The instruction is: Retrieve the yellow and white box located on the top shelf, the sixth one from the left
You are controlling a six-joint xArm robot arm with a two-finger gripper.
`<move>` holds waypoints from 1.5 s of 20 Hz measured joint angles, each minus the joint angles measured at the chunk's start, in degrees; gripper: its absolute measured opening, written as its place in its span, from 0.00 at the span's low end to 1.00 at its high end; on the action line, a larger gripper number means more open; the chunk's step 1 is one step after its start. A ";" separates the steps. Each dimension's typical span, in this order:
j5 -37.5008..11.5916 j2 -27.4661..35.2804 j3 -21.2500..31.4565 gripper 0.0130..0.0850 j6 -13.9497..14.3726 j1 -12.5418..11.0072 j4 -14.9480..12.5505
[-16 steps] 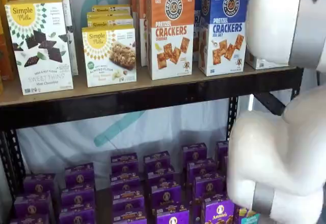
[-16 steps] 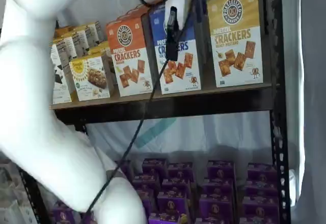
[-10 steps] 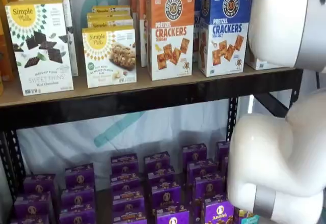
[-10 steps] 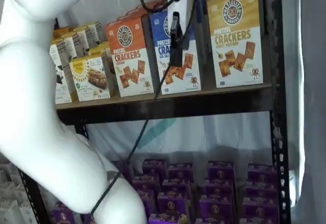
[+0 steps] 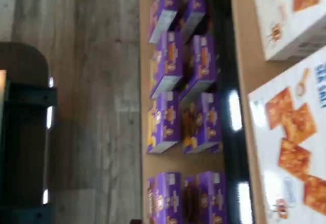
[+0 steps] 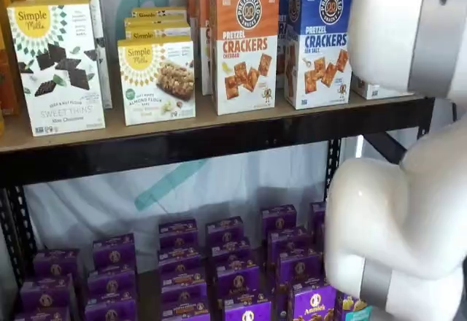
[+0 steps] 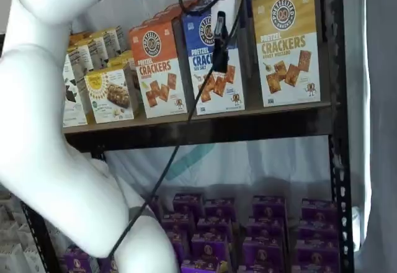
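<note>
1. On the top shelf (image 7: 205, 126), the yellow and white box (image 7: 286, 44) stands upright at the right end of the row, just beside the black upright (image 7: 335, 99); its base rests on the tan board.
2. Nothing has been taken yet, by my reading: the box sits square in its place with more cartons of its kind behind it, and no finger touches it.
3. Hanging from above in a shelf view, the end effector (image 7: 219, 43) shows as a white body with a dark finger in front of the blue-topped carton (image 7: 214, 62), to the left of the target and apart from it. Only a side-on finger is plain there; the jaws stand fully apart and hold nothing.
4. Left to do, as I judge it: shift right to face the yellow carton, go in, close on it, and draw it off the shelf.
5. Materials: the cartons are printed paperboard, flat-faced, sharp-cornered and tall, likely light and a little yielding under a squeeze.
6. The shelf is a matt tan board with a thick black front rail that catches bright glints in the wrist view (image 5: 235, 112).
7. An orange-topped carton (image 6: 244, 47) and the blue one share the same shape and round dark logo, so colour alone marks the right box.
8. Below, small glossy purple boxes (image 6: 233, 263) lie packed in rows; the robot's white arm (image 6: 408, 219) is smooth, rounded plastic, and a thin black cable (image 7: 167, 167) trails down beside it.
</note>
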 joint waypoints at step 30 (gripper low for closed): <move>-17.99 2.52 -2.75 1.00 -0.22 -1.22 13.48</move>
